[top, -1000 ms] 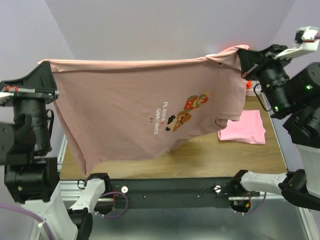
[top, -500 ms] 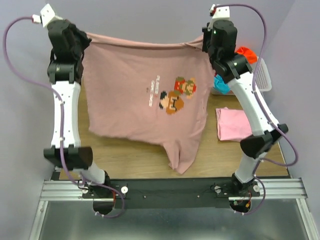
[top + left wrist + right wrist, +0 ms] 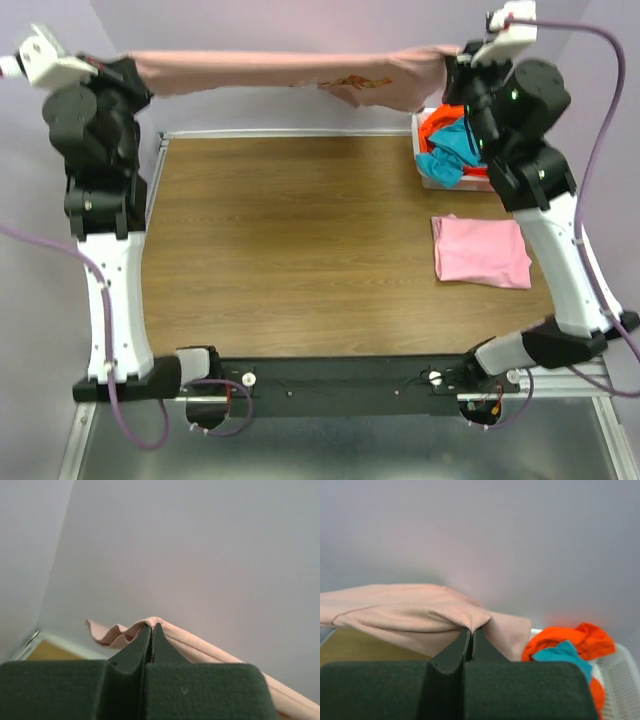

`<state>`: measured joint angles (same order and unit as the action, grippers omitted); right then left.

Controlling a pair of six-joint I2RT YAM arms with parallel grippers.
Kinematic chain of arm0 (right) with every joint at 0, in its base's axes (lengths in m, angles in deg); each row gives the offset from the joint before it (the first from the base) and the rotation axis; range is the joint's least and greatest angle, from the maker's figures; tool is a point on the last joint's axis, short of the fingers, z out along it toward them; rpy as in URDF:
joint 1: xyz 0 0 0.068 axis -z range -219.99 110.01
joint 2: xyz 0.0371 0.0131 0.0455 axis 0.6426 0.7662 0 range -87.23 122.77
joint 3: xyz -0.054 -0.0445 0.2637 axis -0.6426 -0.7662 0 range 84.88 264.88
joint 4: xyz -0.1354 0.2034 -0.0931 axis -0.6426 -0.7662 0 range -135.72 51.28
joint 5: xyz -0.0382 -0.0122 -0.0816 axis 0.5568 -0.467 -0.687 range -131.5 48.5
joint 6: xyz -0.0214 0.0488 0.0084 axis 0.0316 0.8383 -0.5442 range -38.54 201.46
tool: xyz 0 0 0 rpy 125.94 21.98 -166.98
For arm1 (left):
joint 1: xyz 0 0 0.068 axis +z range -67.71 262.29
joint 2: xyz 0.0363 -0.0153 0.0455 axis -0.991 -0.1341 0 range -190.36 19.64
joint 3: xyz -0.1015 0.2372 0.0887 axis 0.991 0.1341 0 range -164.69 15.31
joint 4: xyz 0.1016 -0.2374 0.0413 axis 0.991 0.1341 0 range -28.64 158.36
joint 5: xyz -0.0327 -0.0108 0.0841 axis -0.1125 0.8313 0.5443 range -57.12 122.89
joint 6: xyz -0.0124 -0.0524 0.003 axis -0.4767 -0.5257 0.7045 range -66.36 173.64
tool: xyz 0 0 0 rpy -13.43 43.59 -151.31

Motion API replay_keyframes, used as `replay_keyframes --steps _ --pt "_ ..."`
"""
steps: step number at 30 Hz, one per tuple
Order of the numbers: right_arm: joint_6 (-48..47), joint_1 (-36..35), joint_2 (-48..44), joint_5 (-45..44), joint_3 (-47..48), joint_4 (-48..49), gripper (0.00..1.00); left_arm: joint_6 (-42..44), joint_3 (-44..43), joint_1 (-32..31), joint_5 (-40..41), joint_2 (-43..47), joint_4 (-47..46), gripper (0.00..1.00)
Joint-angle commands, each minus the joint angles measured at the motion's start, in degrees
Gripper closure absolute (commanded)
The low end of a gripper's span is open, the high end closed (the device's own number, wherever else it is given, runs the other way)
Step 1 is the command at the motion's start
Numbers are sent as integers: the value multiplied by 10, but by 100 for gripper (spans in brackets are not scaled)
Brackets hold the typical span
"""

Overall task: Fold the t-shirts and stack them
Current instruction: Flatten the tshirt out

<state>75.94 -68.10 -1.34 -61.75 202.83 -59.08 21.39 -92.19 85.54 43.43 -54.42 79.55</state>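
The large dusty rose-mauve t-shirt [image 3: 290, 70] is stretched out flat and high past the table's far edge, between both grippers. My left gripper [image 3: 128, 72] is shut on its left corner, which shows in the left wrist view [image 3: 200, 650]. My right gripper [image 3: 455, 62] is shut on its right corner, seen in the right wrist view [image 3: 410, 615]. A folded light pink t-shirt [image 3: 480, 251] lies on the table at the right. Orange [image 3: 440, 125] and teal [image 3: 452, 150] t-shirts lie crumpled in the basket and show in the right wrist view too [image 3: 570, 637].
A white slotted plastic basket [image 3: 428, 180] stands at the table's far right corner, just below my right gripper. The wooden table [image 3: 290, 240] has a metal rail along its left edge. A lilac wall stands close behind the shirt.
Both arms swung the hanging shirt away toward the back wall. It went from draping over the table to lying stretched nearly edge-on above the far edge.
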Motion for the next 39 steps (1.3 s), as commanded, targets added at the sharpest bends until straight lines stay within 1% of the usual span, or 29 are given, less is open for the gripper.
replay_keyframes --steps 1,2,3,4,5,6,8,10,11,12,13,14,15,16,17,18,19,21,22,24,25,26,27,29,32,34,36,37,39 --pt "104 2 -93 109 -241 -5 100 4 238 4 94 89 -71 100" --pt "129 1 -112 155 -292 -8 100 -12 281 3 111 109 -72 100" --pt "153 1 -132 155 -337 -9 99 -25 326 4 127 130 -74 100" --pt "174 0 -163 192 -378 -9 99 -48 409 4 145 166 -77 100" --pt "215 0 -174 199 -425 -9 99 -66 445 4 154 182 -73 100" --pt "227 -4 -183 246 -491 -10 99 -84 476 4 169 207 -63 100" --pt "246 -9 -192 276 -540 -30 99 -159 550 4 206 223 -13 100" --pt "247 -18 -194 331 -594 -56 99 -201 586 4 225 235 33 97" --pt "254 -25 -198 347 -613 -57 95 -231 611 4 226 236 46 83" --pt "257 -26 -201 361 -634 -59 88 -250 617 4 231 236 63 59" --pt "258 -26 -201 388 -658 -63 77 -271 619 4 238 228 113 43" --pt "256 -26 -205 395 -667 -66 63 -286 612 4 240 223 132 17" --pt "257 -26 -208 392 -672 -69 59 -294 607 4 244 213 147 9" --pt "261 -26 -211 390 -680 -68 41 -306 594 4 261 207 176 3" --pt "262 -26 -213 391 -682 -68 11 -312 585 5 268 201 189 1" --pt "263 -26 -213 391 -683 -68 0 -313 575 4 272 191 199 1" --pt "265 -26 -215 389 -683 -68 0 -315 564 4 272 187 219 1" --pt "274 -26 -216 373 -686 -69 0 -301 542 4 264 182 221 1" --pt "279 -26 -217 336 -686 -70 0 -270 541 4 243 179 201 1" --pt "300 -26 -214 291 -687 -71 0 -244 547 4 217 179 176 1" --pt "308 -26 -210 243 -687 -72 0 -231 553 4 180 178 146 1" --pt "315 -26 -198 221 -686 -72 0 -200 568 4 156 178 127 1" --pt "326 -26 -190 185 -678 -72 0 -186 576 4 108 172 91 1" --pt "329 -26 -152 165 -665 -72 0 -152 593 1 67 161 62 1" --pt "336 -26 -107 122 -636 -71 0 -135 593 -19 47 115 37 1" --pt "337 -26 -50 89 -608 -70 0 -123 582 -48 40 67 25 1" --pt "329 -26 6 83 -590 -65 0 -119 576 -68 32 32 11 1" --pt "329 -26 27 86 -581 -64 0 -117 572 -88 29 -4 4 1" --pt "321 -26 57 99 -561 -55 0 -114 557 -100 23 -43 -15 1"
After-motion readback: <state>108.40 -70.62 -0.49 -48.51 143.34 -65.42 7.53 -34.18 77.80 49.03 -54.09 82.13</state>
